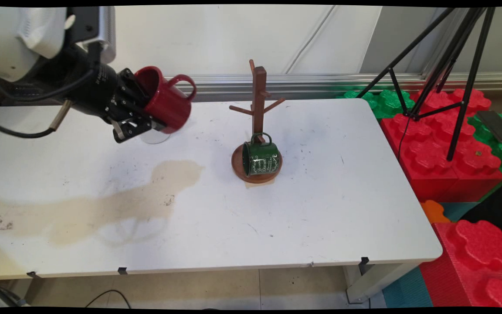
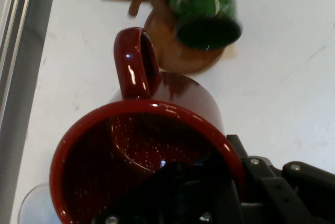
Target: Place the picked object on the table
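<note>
Glossy red mug [image 1: 164, 102] tilted in tool [image 1: 140, 124], handle up.

Glossy dark red mug [image 1: 167, 103], black gripper [image 1: 140, 124], dark green mug [image 1: 260, 158] with white lettering, brown wooden mug tree [image 1: 258, 93], white table [image 1: 320, 209] with tan stain [image 1: 103, 205], red and green blocks [image 1: 429, 144]

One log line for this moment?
pincer: shut on red mug, tilted, airborne | green mug: on wooden rack base | table: stained
</note>
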`<move>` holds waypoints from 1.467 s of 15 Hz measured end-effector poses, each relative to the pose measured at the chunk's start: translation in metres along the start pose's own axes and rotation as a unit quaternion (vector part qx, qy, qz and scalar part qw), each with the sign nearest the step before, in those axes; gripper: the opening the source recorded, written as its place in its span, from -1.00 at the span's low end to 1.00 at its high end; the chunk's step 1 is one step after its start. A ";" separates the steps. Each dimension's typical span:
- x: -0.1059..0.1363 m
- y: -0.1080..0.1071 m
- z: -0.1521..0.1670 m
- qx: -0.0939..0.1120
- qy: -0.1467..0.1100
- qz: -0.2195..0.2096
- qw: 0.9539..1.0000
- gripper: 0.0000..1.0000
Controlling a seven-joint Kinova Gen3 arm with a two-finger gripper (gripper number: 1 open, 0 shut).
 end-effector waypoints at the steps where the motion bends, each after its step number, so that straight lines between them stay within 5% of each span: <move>1: -0.001 -0.004 0.005 0.003 -0.011 0.004 1.000 -1.00; 13: 0.001 -0.053 0.099 0.004 -0.133 0.038 0.990 -1.00; 22: -0.002 -0.082 0.191 -0.027 -0.216 0.035 0.975 -1.00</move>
